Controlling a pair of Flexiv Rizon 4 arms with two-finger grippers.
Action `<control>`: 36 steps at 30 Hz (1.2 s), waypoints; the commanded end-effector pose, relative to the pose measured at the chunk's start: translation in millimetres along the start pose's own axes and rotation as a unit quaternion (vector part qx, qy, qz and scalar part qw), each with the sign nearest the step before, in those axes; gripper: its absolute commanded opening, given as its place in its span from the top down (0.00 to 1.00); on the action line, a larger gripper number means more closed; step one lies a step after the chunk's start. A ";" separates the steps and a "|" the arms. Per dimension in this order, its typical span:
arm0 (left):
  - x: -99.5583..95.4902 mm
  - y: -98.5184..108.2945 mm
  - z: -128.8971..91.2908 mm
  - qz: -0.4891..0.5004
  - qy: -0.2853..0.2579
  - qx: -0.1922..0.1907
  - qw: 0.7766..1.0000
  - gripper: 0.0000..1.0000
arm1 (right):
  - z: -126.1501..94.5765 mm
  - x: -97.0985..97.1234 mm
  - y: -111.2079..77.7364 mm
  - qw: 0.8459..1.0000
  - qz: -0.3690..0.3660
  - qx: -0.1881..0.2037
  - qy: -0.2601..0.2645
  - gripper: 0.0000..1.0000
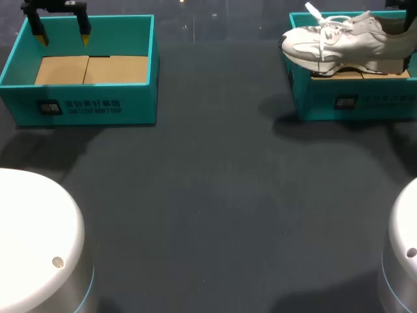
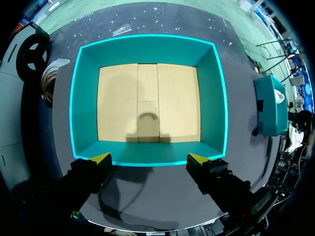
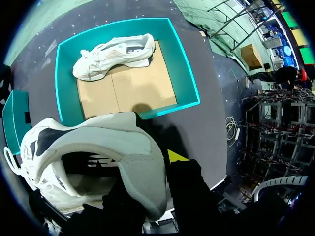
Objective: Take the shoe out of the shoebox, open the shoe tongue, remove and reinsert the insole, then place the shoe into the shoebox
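White shoe (image 1: pixel 339 40) hangs heel-clamped in the right pincer (image 3: pixel 147 169), shoebox (image 1: pixel 355 98) below; removal looks underway. Left pincer (image 2: pixel 148 160), spread wide, likely must next open the tongue (image 1: pixel 337 26).

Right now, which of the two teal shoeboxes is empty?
The left shoebox, below the left gripper: only its bare cardboard floor shows. The right shoebox has a white shoe lying in it, while the right gripper holds a second shoe.
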State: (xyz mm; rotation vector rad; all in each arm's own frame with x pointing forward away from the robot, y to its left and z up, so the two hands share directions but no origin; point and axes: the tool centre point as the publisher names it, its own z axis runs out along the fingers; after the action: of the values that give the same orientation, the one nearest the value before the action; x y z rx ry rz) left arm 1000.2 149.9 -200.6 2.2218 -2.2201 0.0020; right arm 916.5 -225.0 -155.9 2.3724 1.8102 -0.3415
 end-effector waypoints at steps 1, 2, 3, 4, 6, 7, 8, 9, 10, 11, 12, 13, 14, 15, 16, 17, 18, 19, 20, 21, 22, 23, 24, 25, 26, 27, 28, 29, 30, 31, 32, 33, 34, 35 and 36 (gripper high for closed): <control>0.0 0.1 -0.3 0.000 0.000 0.000 1.000 0.00 | 4.9 2.1 -34.6 1.000 -0.003 -0.028 -0.001 1.00; 0.0 0.1 -0.3 0.000 0.000 0.000 1.000 0.00 | 5.6 3.2 -37.9 1.000 -0.004 -0.026 -0.002 1.00; 0.0 0.1 -0.3 0.000 0.000 0.000 1.000 0.00 | 6.6 5.4 -43.7 1.000 -0.005 -0.024 -0.009 1.00; 0.0 0.1 -0.3 0.000 0.000 0.000 1.000 0.00 | 7.3 8.0 -51.5 1.000 -0.009 -0.025 -0.006 1.00; 0.0 0.1 -0.3 0.000 0.000 0.000 1.000 0.00 | 9.4 11.6 -63.4 1.000 -0.011 -0.022 -0.011 1.00; 0.0 0.1 -0.3 0.000 0.000 0.000 1.000 0.00 | 9.7 13.0 -69.9 1.000 -0.015 -0.024 -0.006 1.00; 0.0 0.1 -0.3 0.000 0.000 0.000 1.000 0.00 | 10.0 14.3 -76.1 1.000 -0.015 -0.023 -0.008 1.00; 0.0 0.1 -0.3 0.000 0.000 0.000 1.000 0.00 | 10.6 15.5 -82.0 1.000 -0.015 -0.022 -0.010 1.00; 0.0 0.1 -0.3 0.000 0.000 0.000 1.000 0.00 | 10.9 16.3 -86.2 1.000 -0.017 -0.024 -0.007 1.00; 0.0 0.1 -0.3 0.000 0.000 0.000 1.000 0.00 | 11.4 17.6 -91.9 1.000 -0.017 -0.023 -0.006 1.00; 0.0 0.1 -0.3 0.000 0.000 0.000 1.000 0.00 | 12.5 20.1 -99.7 1.000 -0.016 -0.021 -0.009 1.00; 0.0 0.1 -0.3 0.000 0.000 0.000 1.000 0.00 | 12.5 22.1 -105.6 1.000 -0.020 -0.022 -0.006 1.00; 0.0 0.1 -0.3 0.000 0.000 0.000 1.000 0.00 | 12.5 24.6 -112.0 1.000 -0.020 -0.022 -0.007 1.00; 0.0 0.1 -0.3 0.000 0.000 0.000 1.000 0.00 | 12.8 26.9 -117.6 1.000 -0.019 -0.022 -0.010 1.00; 0.0 0.1 -0.3 0.000 0.000 0.000 1.000 0.00 | 13.1 29.3 -123.2 1.000 -0.019 -0.022 -0.010 1.00; 0.0 0.1 -0.3 0.000 0.000 0.000 1.000 0.00 | 13.5 31.1 -126.9 1.000 -0.019 -0.022 -0.010 1.00; 0.0 0.1 -0.3 0.000 0.000 0.000 1.000 0.00 | 15.2 34.9 -133.0 1.000 -0.017 -0.023 -0.014 1.00; 0.0 0.1 -0.3 0.000 0.000 0.000 1.000 0.00 | 17.0 38.7 -138.3 0.999 -0.017 -0.022 -0.014 1.00; 0.0 0.1 -0.3 0.000 0.000 0.000 1.000 0.00 | 19.0 42.4 -143.2 1.000 -0.019 -0.022 -0.013 1.00; 0.0 0.1 -0.3 0.000 0.000 0.000 1.000 0.00 | 21.1 46.5 -148.0 1.000 -0.019 -0.020 -0.012 1.00; 0.0 0.1 -0.3 0.000 0.000 0.000 1.000 0.00 | 22.5 49.6 -151.7 1.000 -0.019 -0.019 -0.013 1.00; 0.0 0.1 -0.3 0.000 0.000 0.000 1.000 0.00 | 23.5 52.8 -155.5 1.000 -0.021 -0.018 -0.010 1.00; 0.0 0.1 -0.3 0.000 0.000 0.000 1.000 0.00 | 24.7 56.7 -159.3 1.000 -0.023 -0.017 -0.010 1.00; 0.0 0.1 -0.3 0.000 0.000 0.000 1.000 0.00 | 25.5 60.4 -163.4 1.000 -0.024 -0.016 -0.012 1.00; 0.0 0.1 -0.3 0.000 0.000 0.000 1.000 0.00 | 25.9 62.7 -166.4 1.000 -0.024 -0.016 -0.012 1.00; 0.0 0.1 -0.3 0.000 0.000 0.000 1.000 0.00 | 26.5 67.1 -172.4 0.999 -0.024 -0.017 -0.013 1.00; 0.0 0.1 -0.3 0.000 0.000 0.000 1.000 0.00 | 26.8 68.8 -175.4 0.999 -0.023 -0.018 -0.014 1.00; 0.0 0.1 -0.3 0.000 0.000 0.000 1.000 0.00 | 26.9 70.3 -179.1 1.000 -0.021 -0.019 -0.013 1.00; 0.0 0.1 -0.3 0.000 0.000 0.000 1.000 0.00 | 27.1 71.9 -182.5 1.000 -0.018 -0.021 -0.012 1.00; 0.0 0.1 -0.3 0.000 0.000 0.000 1.000 0.00 | 27.3 73.2 -185.7 1.000 -0.014 -0.021 -0.011 1.00; 0.0 0.1 -0.3 0.000 0.000 0.000 1.000 0.00 | 27.4 74.5 -188.8 1.000 -0.010 -0.021 -0.008 1.00; 0.0 0.1 -0.3 0.000 0.000 0.000 1.000 0.00 | 27.3 76.1 -192.3 1.000 -0.006 -0.021 -0.006 1.00; 0.0 0.1 -0.3 0.000 0.000 0.000 1.000 0.00 | 26.8 77.7 -196.2 1.000 -0.003 -0.021 -0.005 1.00; 0.0 0.1 -0.3 0.000 0.000 0.000 1.000 0.00 | 25.9 79.3 -200.6 1.000 0.000 -0.020 -0.001 1.00; 0.0 0.1 -0.3 0.000 0.000 0.000 1.000 0.00 | 25.9 79.3 -200.6 1.000 0.000 -0.020 -0.001 1.00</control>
State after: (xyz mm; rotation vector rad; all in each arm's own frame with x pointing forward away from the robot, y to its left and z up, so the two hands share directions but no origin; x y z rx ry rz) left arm 1000.2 149.8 -200.7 2.2217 -2.2202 0.0020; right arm 747.6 -102.1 -197.6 2.3583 1.8040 -0.3423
